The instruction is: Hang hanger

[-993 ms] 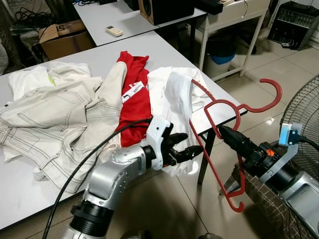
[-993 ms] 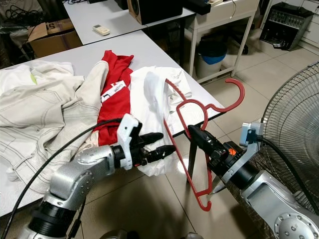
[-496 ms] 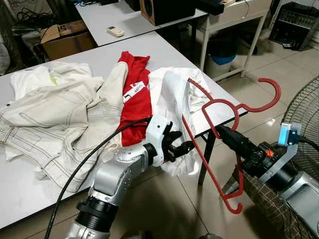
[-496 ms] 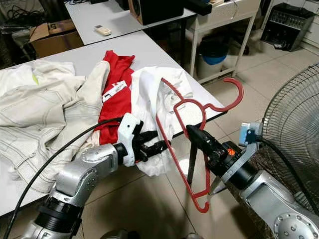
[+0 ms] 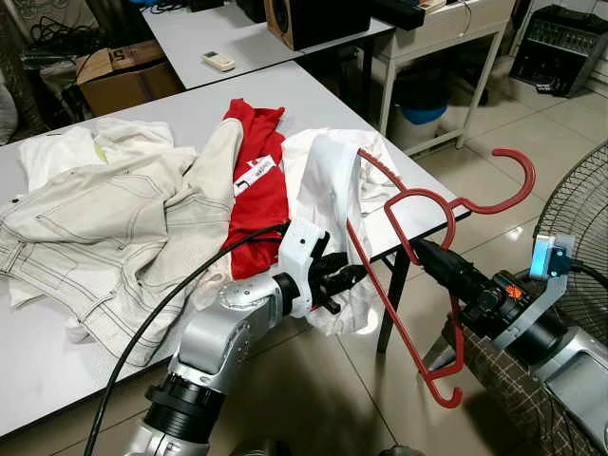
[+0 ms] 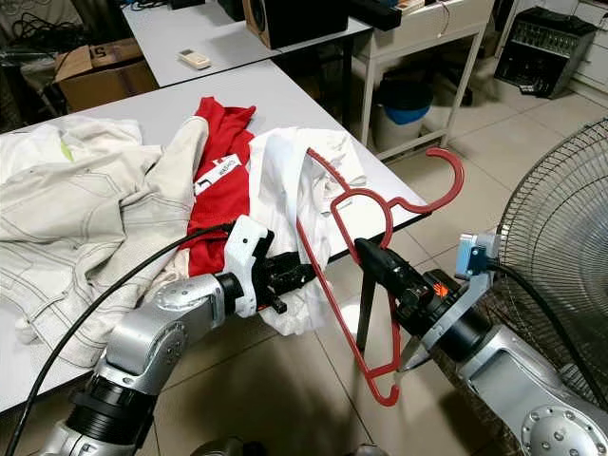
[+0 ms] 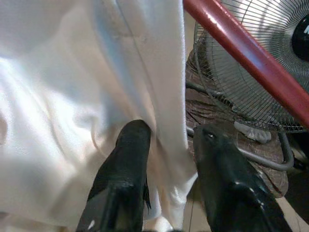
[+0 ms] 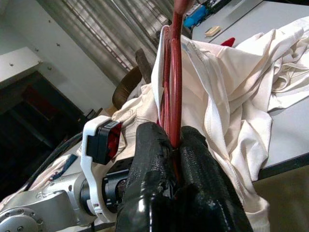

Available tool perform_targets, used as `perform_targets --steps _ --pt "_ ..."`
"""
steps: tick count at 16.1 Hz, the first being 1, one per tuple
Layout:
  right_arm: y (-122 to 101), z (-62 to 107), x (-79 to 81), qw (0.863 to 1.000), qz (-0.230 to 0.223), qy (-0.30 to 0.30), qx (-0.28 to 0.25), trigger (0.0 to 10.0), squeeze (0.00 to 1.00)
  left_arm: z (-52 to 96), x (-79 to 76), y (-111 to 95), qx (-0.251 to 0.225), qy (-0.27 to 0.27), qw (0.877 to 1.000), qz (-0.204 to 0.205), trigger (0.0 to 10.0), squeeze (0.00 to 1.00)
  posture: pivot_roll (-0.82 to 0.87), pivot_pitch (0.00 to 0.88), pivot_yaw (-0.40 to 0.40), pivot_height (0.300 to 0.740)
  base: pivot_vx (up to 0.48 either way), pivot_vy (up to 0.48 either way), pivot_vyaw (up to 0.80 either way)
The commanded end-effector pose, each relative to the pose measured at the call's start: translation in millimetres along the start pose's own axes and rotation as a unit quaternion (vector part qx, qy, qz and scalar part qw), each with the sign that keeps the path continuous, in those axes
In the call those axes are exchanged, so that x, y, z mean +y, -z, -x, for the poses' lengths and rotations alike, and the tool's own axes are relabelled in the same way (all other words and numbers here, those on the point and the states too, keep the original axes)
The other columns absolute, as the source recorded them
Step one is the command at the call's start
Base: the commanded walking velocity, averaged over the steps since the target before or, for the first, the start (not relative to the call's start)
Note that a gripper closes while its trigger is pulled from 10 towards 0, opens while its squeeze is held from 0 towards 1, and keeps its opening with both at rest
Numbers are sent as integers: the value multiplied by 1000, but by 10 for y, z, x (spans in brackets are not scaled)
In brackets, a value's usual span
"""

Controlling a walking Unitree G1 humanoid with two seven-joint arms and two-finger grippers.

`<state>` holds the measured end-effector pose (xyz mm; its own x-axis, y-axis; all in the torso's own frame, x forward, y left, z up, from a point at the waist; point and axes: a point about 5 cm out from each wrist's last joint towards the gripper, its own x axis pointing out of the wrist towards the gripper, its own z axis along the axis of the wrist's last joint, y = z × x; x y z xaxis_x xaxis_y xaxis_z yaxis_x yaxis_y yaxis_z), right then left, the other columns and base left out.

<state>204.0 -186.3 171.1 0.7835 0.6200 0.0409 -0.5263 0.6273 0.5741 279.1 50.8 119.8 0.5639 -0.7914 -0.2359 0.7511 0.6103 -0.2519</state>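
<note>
I'm holding a red hanger off the surface's edge while working a white shirt.

Head views: my right end effector (image 5: 425, 249) is clamping the hanger (image 5: 408, 285) beside the surface (image 5: 190, 104); my left end effector (image 5: 350, 277) is reaching into the shirt (image 5: 328, 190).
Left wrist: fingers (image 7: 125, 164) are parted around a shirt fold.
Right wrist: fingers are pinching the hanger's bar.
</note>
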Motion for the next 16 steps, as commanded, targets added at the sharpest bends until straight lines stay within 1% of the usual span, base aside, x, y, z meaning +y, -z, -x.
perform_targets --steps 1,8,14,15,16 --pt "-40 -21 58 1000 9 -18 -11 10000 0 9 26 30 7 -9 1000 -4 0 0 -105 44 111 740 0 0 0" --pt "-33 -20 56 1000 9 -17 -10 10000 0 20 99 47 11 -37 999 -4 0 0 -112 38 112 740 0 0 0" --pt "-20 -20 54 1000 9 -15 -10 10000 0 35 115 73 18 -41 999 -1 0 0 -116 28 115 740 0 0 0" --pt "-5 -19 43 1000 10 -7 -9 10000 0 71 130 68 22 -39 999 -5 0 0 -118 26 116 740 0 0 0" --pt "2 -23 0 1000 15 15 -11 10000 0 113 138 49 29 -33 999 -23 0 0 -118 27 116 740 0 0 0"
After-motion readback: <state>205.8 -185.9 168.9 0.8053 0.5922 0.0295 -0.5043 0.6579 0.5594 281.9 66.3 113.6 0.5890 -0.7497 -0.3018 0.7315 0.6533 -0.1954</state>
